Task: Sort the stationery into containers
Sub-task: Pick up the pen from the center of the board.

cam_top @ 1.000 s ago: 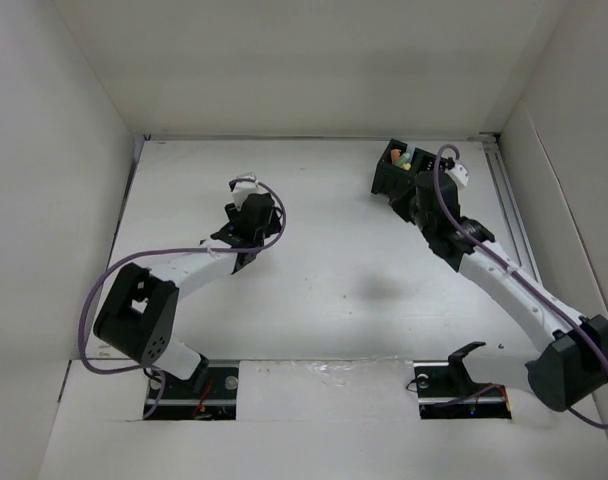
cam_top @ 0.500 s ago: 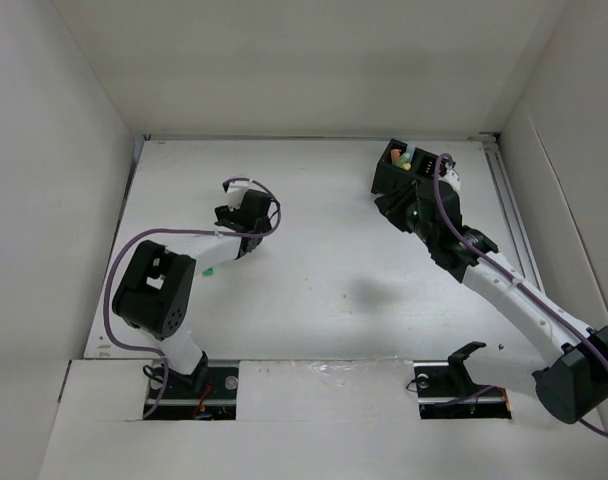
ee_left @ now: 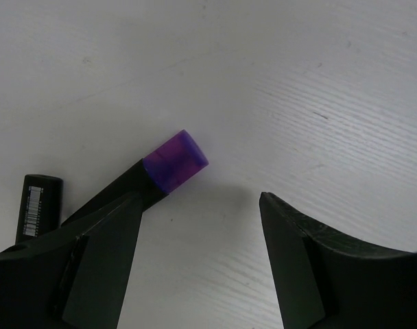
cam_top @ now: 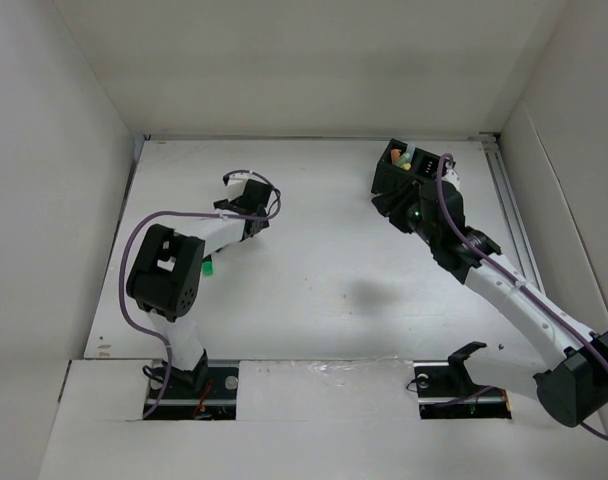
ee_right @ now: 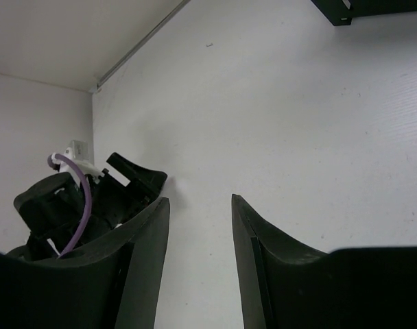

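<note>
A black marker with a purple end (ee_left: 175,161) lies on the white table, its purple tip just beyond my left gripper's left finger (ee_left: 102,257). A second black marker (ee_left: 38,206) with a barcode label lies to its left. My left gripper (ee_left: 198,205) is open and empty, low over the table; it also shows in the top view (cam_top: 252,203). A green marker end (cam_top: 208,268) shows beside the left arm. The black organiser (cam_top: 387,172) at the far right holds coloured markers (cam_top: 409,160). My right gripper (cam_top: 396,203) is open and empty beside it, seen too in the right wrist view (ee_right: 198,199).
White walls enclose the table on three sides. The organiser's corner (ee_right: 363,9) shows at the top right of the right wrist view, and the left arm (ee_right: 85,199) at its left. A rail (cam_top: 511,210) runs along the right edge.
The left arm has folded back, its elbow rising toward the gripper, and the gripper has moved down toward the table. The green marker end came into view. The right gripper edged away from the organiser.
</note>
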Robot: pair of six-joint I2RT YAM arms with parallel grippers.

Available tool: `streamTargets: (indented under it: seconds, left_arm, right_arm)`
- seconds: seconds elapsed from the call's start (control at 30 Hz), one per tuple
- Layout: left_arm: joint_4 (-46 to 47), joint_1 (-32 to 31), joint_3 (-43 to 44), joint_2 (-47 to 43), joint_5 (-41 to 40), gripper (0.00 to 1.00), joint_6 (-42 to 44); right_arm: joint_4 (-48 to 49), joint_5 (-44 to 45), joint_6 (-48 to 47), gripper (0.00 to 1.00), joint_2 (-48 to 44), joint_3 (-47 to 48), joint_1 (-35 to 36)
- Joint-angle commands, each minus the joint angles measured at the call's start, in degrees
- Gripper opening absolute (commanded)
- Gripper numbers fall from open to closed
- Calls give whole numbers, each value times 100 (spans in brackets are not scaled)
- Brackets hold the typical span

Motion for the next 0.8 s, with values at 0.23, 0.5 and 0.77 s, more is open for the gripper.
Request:
streamTargets:
  seconds: [0.23, 0.5, 0.77]
  left_arm:
    - [-780, 157, 475, 259, -459, 66, -216]
    - [-1094, 351, 712, 557, -133, 66, -330]
    - [-683, 351, 247, -215, -309, 66, -392]
  right_arm:
    - [269, -261, -96, 47, -14, -76, -44]
    - [269, -261, -96, 47, -92, -75, -96]
    - [269, -314, -96, 47, -92, -76, -96]
